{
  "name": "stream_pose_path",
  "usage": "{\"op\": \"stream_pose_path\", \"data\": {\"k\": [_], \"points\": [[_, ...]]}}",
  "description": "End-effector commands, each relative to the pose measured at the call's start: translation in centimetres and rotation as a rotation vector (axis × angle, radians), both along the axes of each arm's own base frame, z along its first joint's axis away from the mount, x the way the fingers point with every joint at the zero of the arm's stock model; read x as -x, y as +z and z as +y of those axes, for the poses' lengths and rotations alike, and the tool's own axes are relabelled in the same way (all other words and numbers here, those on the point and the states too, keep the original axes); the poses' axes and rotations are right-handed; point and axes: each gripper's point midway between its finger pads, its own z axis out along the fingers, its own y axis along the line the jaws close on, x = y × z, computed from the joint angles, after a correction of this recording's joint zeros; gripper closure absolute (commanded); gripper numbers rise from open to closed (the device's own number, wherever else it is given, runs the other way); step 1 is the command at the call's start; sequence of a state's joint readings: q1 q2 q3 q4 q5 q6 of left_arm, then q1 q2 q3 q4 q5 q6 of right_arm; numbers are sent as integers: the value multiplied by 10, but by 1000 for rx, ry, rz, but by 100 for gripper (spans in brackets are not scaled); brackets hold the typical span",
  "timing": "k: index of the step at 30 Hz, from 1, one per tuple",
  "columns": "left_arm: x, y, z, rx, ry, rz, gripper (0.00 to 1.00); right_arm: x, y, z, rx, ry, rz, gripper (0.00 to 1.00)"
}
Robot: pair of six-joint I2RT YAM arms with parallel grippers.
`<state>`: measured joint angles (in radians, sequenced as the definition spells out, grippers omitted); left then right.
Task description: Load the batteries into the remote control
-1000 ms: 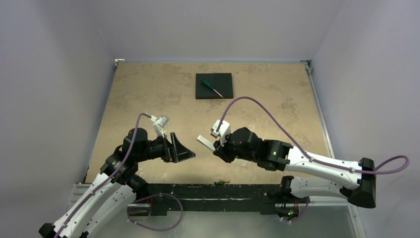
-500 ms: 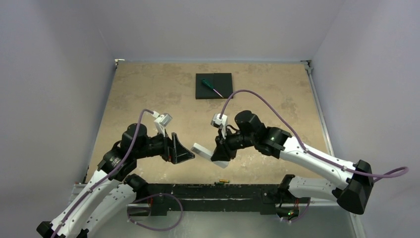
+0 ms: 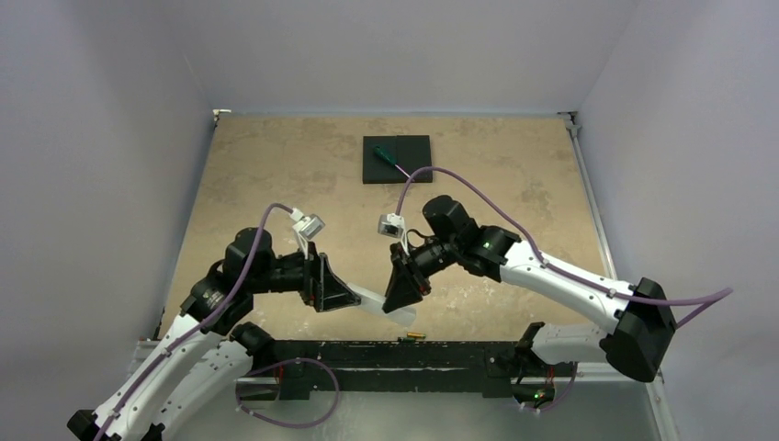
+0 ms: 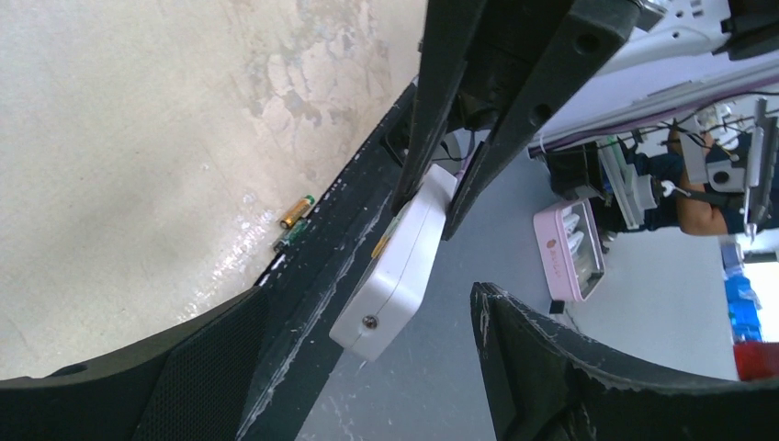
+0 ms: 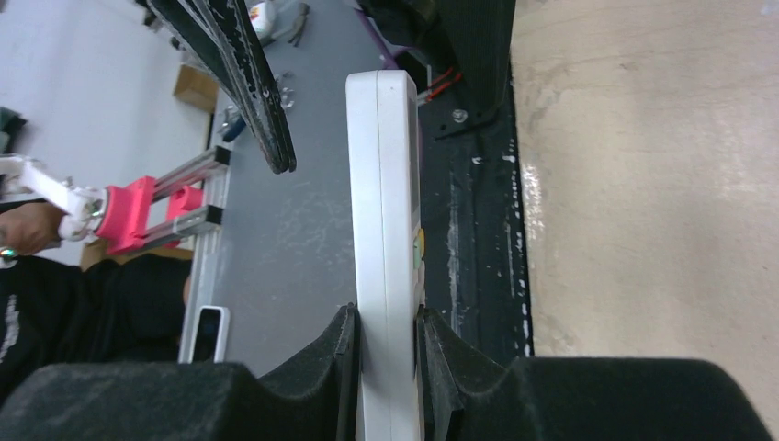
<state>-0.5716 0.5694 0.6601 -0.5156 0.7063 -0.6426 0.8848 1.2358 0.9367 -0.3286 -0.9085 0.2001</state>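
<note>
Firmly, right claw [image 5: 386,317] grasping remote control [image 5: 381,184] — left claw [image 4: 367,296] spread wide around it

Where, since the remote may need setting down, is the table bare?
Bare: both sides of the black pad, out to the table edges. Crowded: near middle, where left gripper and right gripper meet at the remote, batteries by near edge.

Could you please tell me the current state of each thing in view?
remote control: held above the table, clamped in the right gripper
right gripper: shut on the remote control
left gripper: open, empty
batteries: loose on the table, near edge
screwdriver: lying on the black pad
</note>
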Motion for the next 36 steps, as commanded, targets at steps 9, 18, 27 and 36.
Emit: {"op": "stream_pose_path", "data": {"k": [9,18,27,36], "points": [[20,36,-6,125,-132,-91,42,3,48,16,-157,102,51,100],[21,38,-8,142,-149,-91,67,3,48,17,-157,109,66,100],[17,37,-12,175,-134,-73,100,1,43,18,-136,101,64,93],[13,35,-9,187,-72,-72,100,-13,35,13,-103,-23,-10,57]]}}
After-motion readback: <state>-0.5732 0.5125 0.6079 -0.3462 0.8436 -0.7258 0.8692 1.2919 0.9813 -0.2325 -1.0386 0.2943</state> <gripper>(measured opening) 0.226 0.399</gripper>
